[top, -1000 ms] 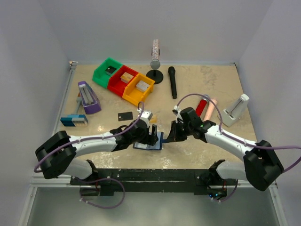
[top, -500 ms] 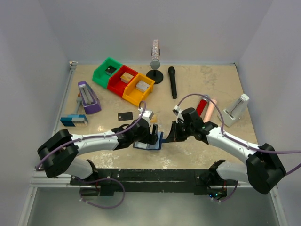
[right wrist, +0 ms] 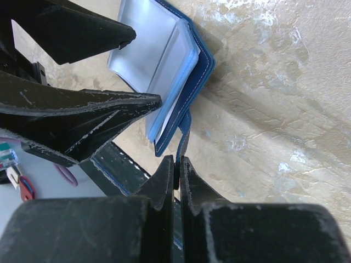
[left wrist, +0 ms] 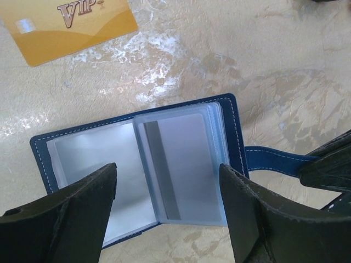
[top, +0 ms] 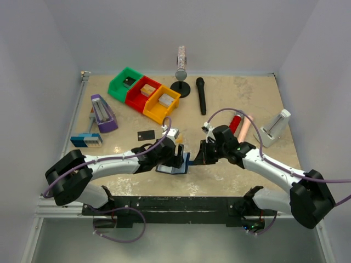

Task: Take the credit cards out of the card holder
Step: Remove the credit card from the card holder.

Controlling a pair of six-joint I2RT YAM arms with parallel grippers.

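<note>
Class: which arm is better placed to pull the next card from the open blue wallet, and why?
Probably left. The left gripper hangs open over the small dark blue bifold wallet; the right gripper is shut on its strap tab, pinning it.

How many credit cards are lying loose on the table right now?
2. The black card lies just beyond the left arm; the gold VIP card lies beside the open card holder. Others may hide in its sleeves.
</note>
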